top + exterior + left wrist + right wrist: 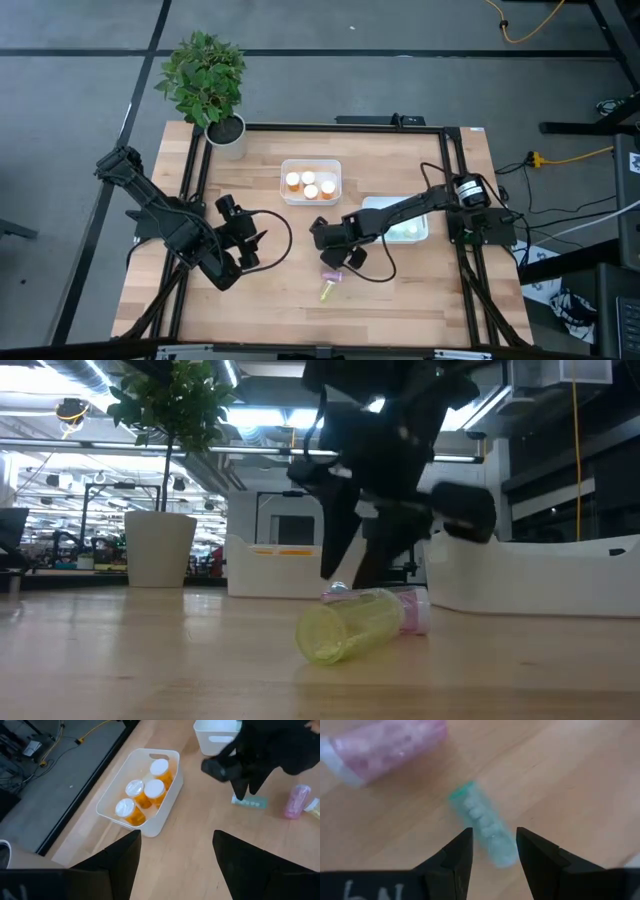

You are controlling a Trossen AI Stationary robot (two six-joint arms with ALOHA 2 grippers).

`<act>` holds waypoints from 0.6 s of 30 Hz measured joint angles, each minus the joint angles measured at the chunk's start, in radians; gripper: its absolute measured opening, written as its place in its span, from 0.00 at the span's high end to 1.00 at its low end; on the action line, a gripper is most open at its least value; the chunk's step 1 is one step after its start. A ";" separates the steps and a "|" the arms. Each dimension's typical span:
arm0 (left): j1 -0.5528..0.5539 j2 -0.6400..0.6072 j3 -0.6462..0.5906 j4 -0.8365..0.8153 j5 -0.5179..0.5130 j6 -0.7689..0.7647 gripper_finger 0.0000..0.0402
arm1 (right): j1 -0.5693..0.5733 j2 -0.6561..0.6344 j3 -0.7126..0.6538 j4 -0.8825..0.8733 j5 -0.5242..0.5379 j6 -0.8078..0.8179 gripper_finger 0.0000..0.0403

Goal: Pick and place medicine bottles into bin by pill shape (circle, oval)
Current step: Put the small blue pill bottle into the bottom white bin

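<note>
Flanking teal bottle (485,827): pink bottle (385,747).

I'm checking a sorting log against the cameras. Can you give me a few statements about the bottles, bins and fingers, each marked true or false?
1. The bin near the plant holds four white-capped orange bottles. True.
2. The right gripper has a teal bottle lying between its open fingers on the table. True.
3. The yellow bottle stands upright. False: it lies on its side.
4. The left gripper holds an orange bottle. False: its fingers are open and empty, apart from the bin.
5. The pink bottle is inside a bin. False: it lies on the table.
</note>
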 joint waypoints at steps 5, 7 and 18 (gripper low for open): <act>0.000 0.000 0.000 0.000 0.000 0.000 0.40 | 0.000 0.024 0.000 0.008 0.070 -0.055 0.62; 0.000 0.000 0.000 0.000 0.001 0.000 0.40 | 0.000 0.024 0.000 0.001 0.079 -0.059 0.62; 0.000 0.000 0.000 0.000 0.002 -0.002 0.40 | 0.000 0.024 0.000 -0.051 0.062 0.284 0.62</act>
